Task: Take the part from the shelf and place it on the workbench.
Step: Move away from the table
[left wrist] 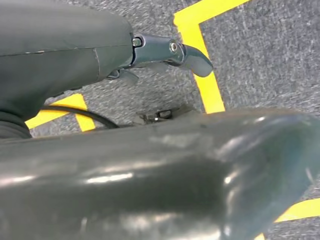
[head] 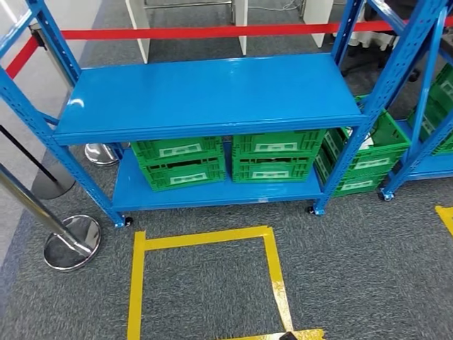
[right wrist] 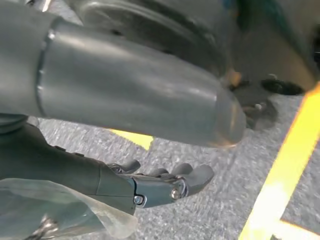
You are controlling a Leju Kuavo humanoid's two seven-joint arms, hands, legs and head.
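Part [right wrist: 42, 226], judged to be the item in the clear bag [right wrist: 75, 210] against the right hand [right wrist: 151, 187] before the shelf [head: 214, 95], grip undeterminable, left hand [left wrist: 166, 52] spread empty, is judged light, slippery, best clasped around its bulk.

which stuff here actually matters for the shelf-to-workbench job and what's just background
Job:
- blue metal shelf unit, top board bare
- green plastic crates on its lower board; any part inside is hidden
- left hand, holding nothing, and right hand, with the bagged part against it, grip unclear

Background:
- yellow tape square on the grey carpet
- red barrier belt
- chrome stanchion base
- second blue rack with green crates
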